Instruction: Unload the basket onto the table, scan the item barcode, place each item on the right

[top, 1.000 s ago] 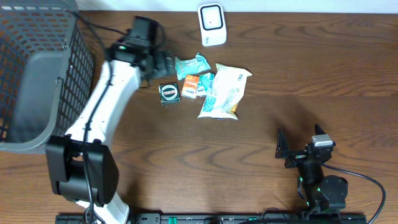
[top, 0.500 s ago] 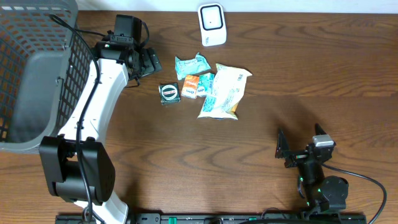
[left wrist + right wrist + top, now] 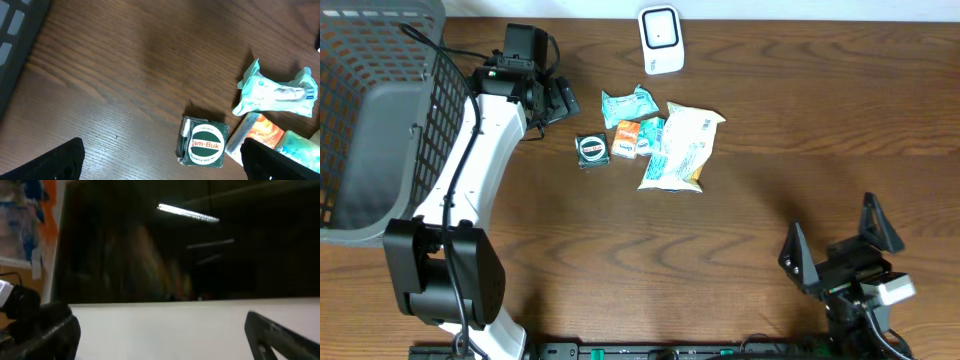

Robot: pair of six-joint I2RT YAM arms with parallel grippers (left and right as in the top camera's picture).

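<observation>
Both grippers hold their fingers spread wide, with nothing between them. Just ahead of the left gripper (image 3: 563, 102), off its right finger, a small square green box (image 3: 202, 144) lies flat on the table (image 3: 770, 120), untouched. Beyond the box sit an orange packet (image 3: 627, 138) and a teal pouch (image 3: 630, 103), then a larger snack bag (image 3: 680, 148). Farthest off is the white scanner (image 3: 660, 38). A second ago the left gripper hung right at the edge of this pile; now it sits back towards the basket (image 3: 360, 120), and none of the items has shifted. The right gripper (image 3: 835, 240), well apart from everything, is newly turned, its camera seeing only a wall. Judging by this, no item is picked yet and the scan has not begun.
</observation>
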